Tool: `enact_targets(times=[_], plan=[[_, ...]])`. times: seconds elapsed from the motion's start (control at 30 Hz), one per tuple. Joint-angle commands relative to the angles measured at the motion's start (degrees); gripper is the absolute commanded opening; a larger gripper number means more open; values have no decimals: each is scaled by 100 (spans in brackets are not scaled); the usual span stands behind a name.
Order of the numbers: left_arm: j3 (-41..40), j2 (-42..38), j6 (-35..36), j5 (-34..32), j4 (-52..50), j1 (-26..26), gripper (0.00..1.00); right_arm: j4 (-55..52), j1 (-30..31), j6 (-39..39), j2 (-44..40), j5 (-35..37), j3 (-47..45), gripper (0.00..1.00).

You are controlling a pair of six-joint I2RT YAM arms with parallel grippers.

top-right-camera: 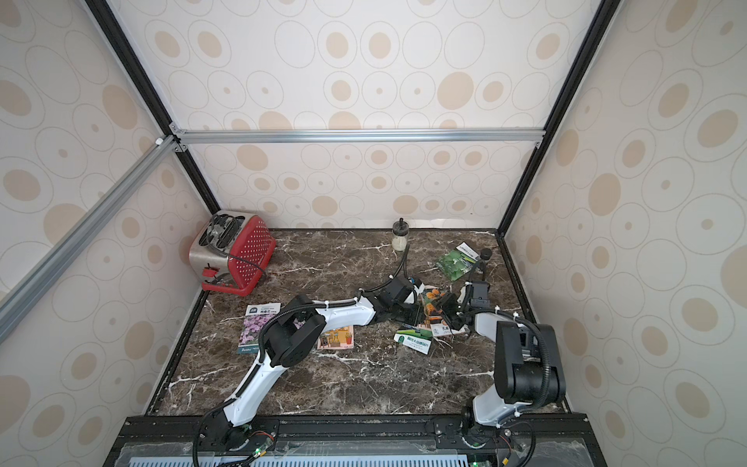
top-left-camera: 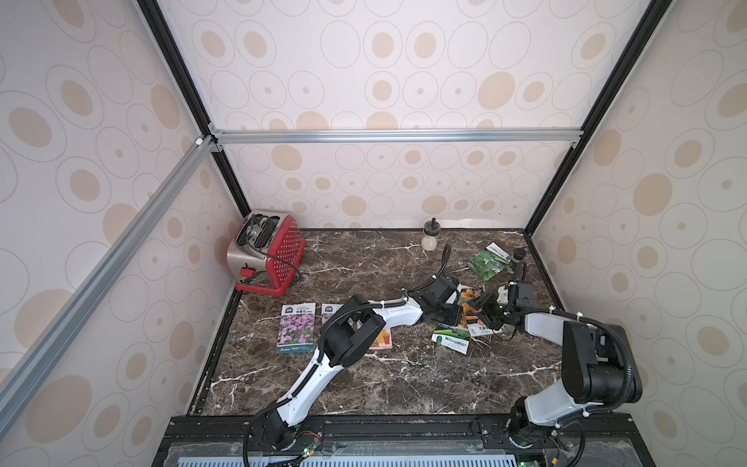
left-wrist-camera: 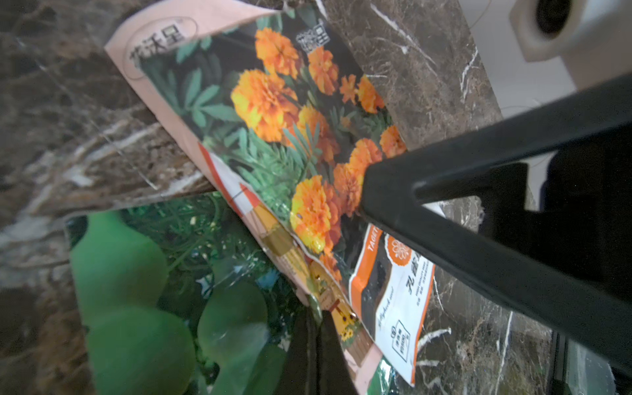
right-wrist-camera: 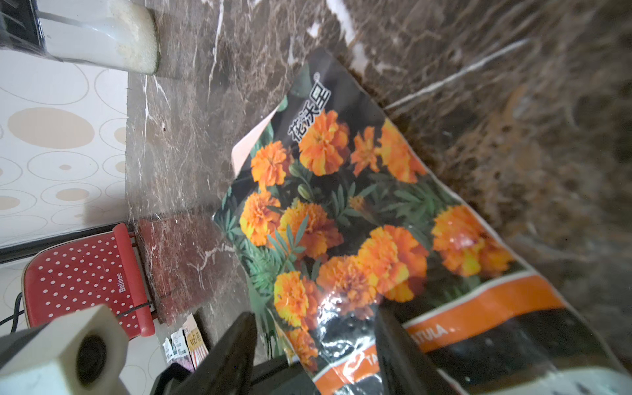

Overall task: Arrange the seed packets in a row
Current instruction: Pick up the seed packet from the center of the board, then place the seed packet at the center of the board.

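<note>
Left tool [left-wrist-camera: 313,309] tight on pink packet [left-wrist-camera: 225,20] edge; right tool [right-wrist-camera: 313,313] half-spread over marigold packet [right-wrist-camera: 342,205]

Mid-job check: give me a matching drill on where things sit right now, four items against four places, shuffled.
Things:
1. purple-flower packet
2. marigold packet
3. leafy green packet
4. red toaster

Places:
A. back left corner
B. lying over a pink packet
C. back right, next to a dark-capped jar
D. flat, just in front of the toaster

Pairs: 1-D, 2-B, 3-C, 4-A.
</note>
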Motion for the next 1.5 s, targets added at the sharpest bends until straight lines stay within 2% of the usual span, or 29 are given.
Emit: enact_targets(times=[0.0,0.17,0.33,0.53,0.77,1.0,1.17,1.3,1.47], plan=[[316,-23,255,-125,-515,-120,0,-778,3,-251,-614,250,63,60],[790,-322,684,-384,-1179,-81,0,-1658,3,-692,-1475,557,545,63],[863,-808,974,-803,-1826,68,0,-2195,-2,-1011,-1876,627,963,64],[58,-1864,1174,-1247,-2063,434,0,-2191,36,-1129,-1899,459,1054,63],[-1147,-3116,1378,-1737,-2398,809,0,-2060,502,-1149,-1571,477,1131,63],[-2158,-3872,1135,-1973,-2492,1064,0,-1712,1407,-1079,-698,574,1102,63],[-2606,-3989,932,-1952,-2379,1067,0,-1121,1818,-819,89,375,910,64],[-2843,-3989,779,-1817,-2189,1063,0,-759,1849,-712,467,284,670,63],[-2901,-3875,650,-1696,-2043,1067,0,-861,1824,-843,667,338,580,64]])
